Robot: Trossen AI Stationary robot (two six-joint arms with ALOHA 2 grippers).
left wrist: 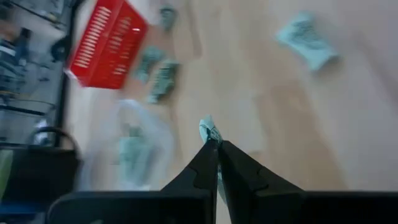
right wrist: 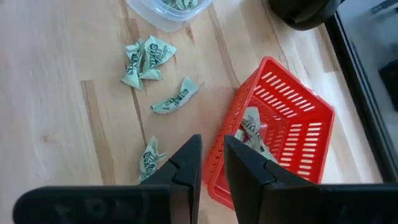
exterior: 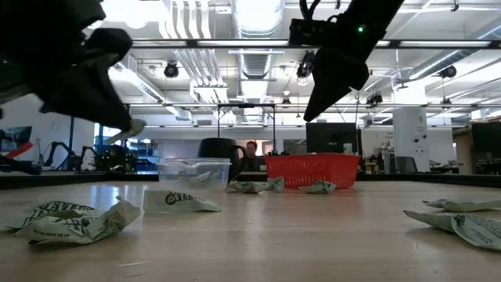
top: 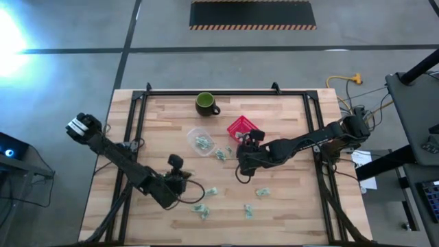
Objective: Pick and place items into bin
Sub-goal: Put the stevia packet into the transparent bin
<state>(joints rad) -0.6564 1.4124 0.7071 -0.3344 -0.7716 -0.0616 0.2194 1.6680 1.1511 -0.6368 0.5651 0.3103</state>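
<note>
My left gripper is shut on one small pale green-and-white item and hangs above the table's near left, well clear of the wood. My right gripper hovers narrowly open over the near rim of a red basket with nothing between its fingers. An item lies inside the basket. A clear tub also holds items. Loose items lie flat on the wood. My left gripper pinches the item between its two fingertips, and a crumpled end sticks out past them. The fingers slant down toward the table's far right. The item is lifted clear of the table.
A dark green mug stands at the far edge, left of the basket. More items lie near the front right and beside the tub. Black frame rails run along the table's sides.
</note>
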